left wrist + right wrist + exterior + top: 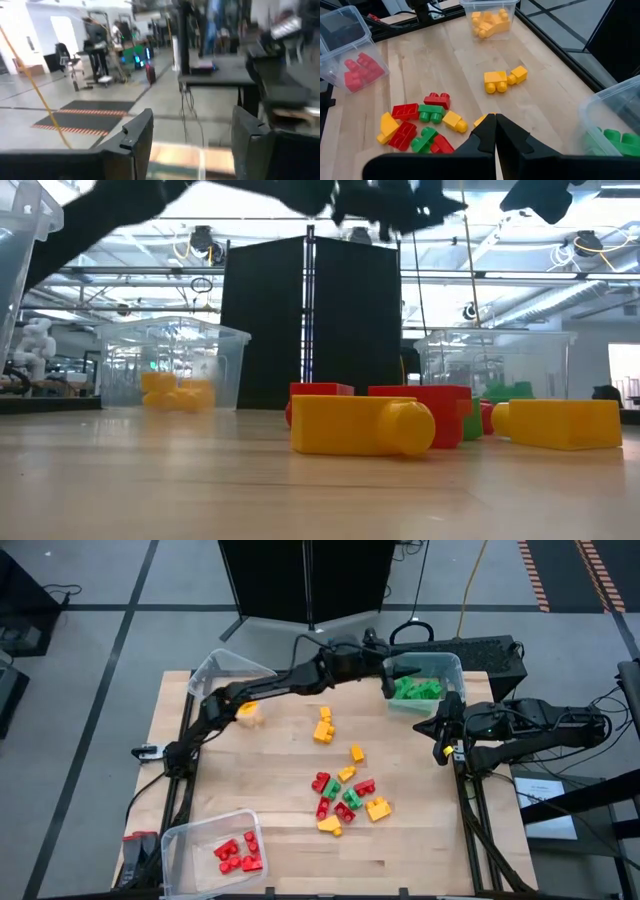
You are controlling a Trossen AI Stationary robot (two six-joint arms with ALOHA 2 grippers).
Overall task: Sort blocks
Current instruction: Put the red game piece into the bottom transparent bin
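Loose red, yellow and green blocks (345,795) lie in a cluster on the table's middle, also seen in the right wrist view as blocks (422,127). Two yellow blocks (324,727) lie farther back. My left gripper (388,675) (192,125) is raised at the left rim of the bin of green blocks (425,685); it is open with nothing between its fingers. My right gripper (430,728) (495,120) hovers at the table's right edge, just near of that bin, shut and empty, pointing toward the table's left.
A clear bin with yellow blocks (240,700) stands at the far left, and a clear bin with red blocks (215,850) at the near left corner. The left arm (290,680) spans the far side of the table. A black cabinet (310,320) stands behind the table.
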